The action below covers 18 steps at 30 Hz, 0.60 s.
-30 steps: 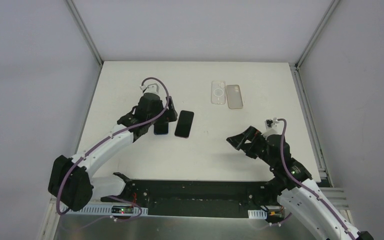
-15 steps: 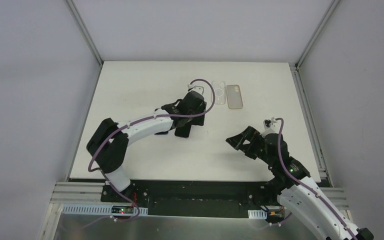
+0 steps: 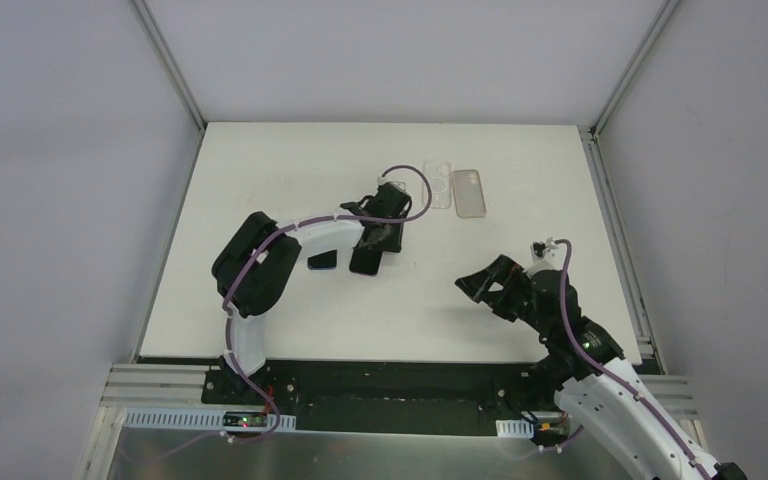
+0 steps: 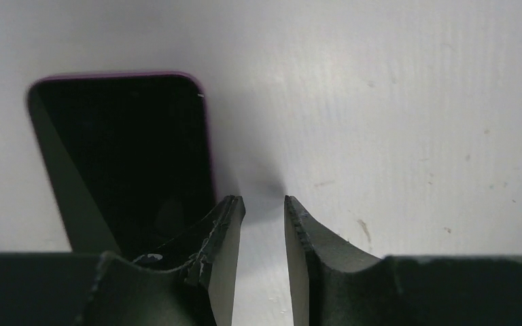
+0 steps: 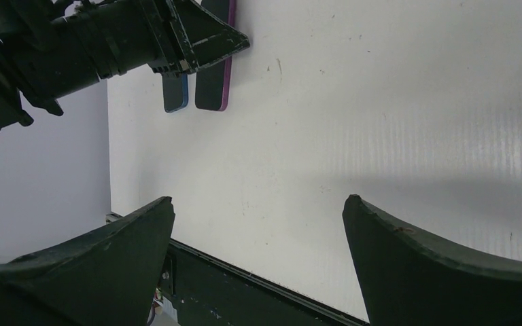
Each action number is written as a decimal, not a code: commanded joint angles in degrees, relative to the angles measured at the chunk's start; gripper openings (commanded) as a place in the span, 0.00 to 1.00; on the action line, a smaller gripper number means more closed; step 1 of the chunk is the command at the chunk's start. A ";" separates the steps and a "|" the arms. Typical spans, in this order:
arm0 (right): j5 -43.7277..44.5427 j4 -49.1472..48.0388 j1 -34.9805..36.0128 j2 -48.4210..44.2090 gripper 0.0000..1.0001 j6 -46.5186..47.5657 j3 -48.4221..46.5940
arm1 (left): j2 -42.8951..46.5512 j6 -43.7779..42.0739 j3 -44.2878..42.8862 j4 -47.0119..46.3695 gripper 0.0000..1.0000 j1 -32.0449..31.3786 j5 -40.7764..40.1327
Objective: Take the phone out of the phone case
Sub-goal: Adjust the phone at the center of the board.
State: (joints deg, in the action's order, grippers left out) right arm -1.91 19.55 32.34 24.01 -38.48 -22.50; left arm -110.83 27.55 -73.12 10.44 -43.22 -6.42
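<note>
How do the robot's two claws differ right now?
The left gripper has its fingers nearly together; the right gripper gapes wide. The left gripper is low beside the purple-edged phone; the right gripper hovers over the table, nearer the arm bases. Both hold nothing.

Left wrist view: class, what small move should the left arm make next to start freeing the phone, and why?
Probably widen the left gripper and shift it sideways over the phone in its purple case. Its fingers stand narrowly apart above bare table, just off the phone's long edge, gripping nothing.
</note>
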 commanded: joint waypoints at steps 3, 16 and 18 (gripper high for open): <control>1.47 0.84 -0.23 -1.19 0.98 0.35 -1.69 | 1.06 1.74 2.62 0.46 0.31 4.96 -0.42; 1.47 1.13 -0.25 -2.74 0.98 0.07 -1.23 | 7.99 0.65 7.95 0.46 0.45 7.99 -1.05; 1.47 1.06 -0.26 -2.67 0.98 0.14 -1.35 | 10.75 0.01 8.59 0.42 0.55 6.92 -1.58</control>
State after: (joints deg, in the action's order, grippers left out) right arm -1.26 20.53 32.34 21.80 -38.50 -22.50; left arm -105.93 29.10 -66.22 8.05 -35.57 -6.48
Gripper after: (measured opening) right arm 0.983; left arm 0.471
